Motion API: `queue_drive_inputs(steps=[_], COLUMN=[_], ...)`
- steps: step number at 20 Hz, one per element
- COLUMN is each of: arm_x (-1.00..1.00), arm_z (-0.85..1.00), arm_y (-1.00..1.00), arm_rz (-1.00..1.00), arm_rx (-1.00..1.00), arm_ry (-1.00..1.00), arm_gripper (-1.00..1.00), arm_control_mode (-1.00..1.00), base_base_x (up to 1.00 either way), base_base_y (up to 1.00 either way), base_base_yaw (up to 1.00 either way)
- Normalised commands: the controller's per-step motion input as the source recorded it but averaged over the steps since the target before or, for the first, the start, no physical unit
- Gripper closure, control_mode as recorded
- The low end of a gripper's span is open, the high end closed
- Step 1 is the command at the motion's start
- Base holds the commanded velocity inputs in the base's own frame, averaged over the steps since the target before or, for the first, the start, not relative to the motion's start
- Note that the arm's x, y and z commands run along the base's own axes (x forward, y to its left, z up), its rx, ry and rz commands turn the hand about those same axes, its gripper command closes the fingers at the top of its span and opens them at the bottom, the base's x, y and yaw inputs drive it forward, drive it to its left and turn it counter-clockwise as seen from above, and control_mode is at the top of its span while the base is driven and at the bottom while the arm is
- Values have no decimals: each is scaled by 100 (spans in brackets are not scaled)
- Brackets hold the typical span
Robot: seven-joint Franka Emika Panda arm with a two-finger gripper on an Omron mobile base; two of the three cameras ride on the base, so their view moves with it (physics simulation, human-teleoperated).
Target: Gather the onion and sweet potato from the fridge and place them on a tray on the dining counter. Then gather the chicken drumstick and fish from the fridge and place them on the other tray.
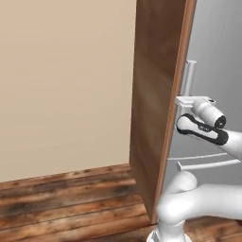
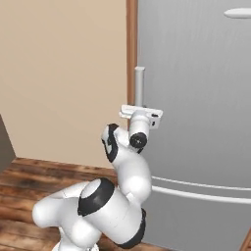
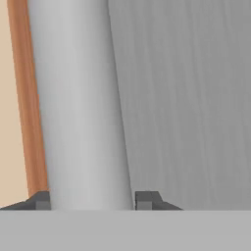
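Two dark fingertips [image 3: 41, 200] are sitting at the bottom of the hand view, one on each side of the fridge's vertical grey bar handle [image 3: 83, 108]. That bar is filling the space between them; whether the pads are actually pressing on it cannot be told, but the jaws are standing about as wide as the bar, straddling it.

From the right base view, the gripper [image 2: 140, 109] is reaching up against the handle [image 2: 139, 83] near its lower part, with the white hand flange lying roughly level across the bar. The arm's dark-jointed elbow is folding up from the lower left of that view.

From the left base view, the gripper [image 1: 187, 100] is meeting the same bar [image 1: 189, 75] just beside the wood-brown frame [image 1: 156, 104] that is running up the fridge's left edge.

The fridge [image 2: 196, 98] is standing shut, its brushed-silver door facing the robot, with a horizontal seam crossing it lower down. A second pale handle end [image 2: 238, 13] is showing at the upper right of the right base view.

A beige wall [image 1: 66, 80] is running to the left of the fridge, and a dark plank floor [image 1: 71, 203] is lying below it.
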Motion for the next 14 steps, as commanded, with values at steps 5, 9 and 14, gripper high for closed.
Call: queue_drive_inputs(steps=[5,9,14], arm_x=[42,57,60], arm_z=[34,38,48], arm_y=[-9,0,0], arm_rz=[23,23,22], arm_rx=[14,11,9], arm_ry=[12,25,25], arm_gripper=[100,100,100], arm_control_mode=[-100,-100,-100], base_base_x=[0,0,0], base_base_y=[0,0,0], base_base_yaw=[0,0,0])
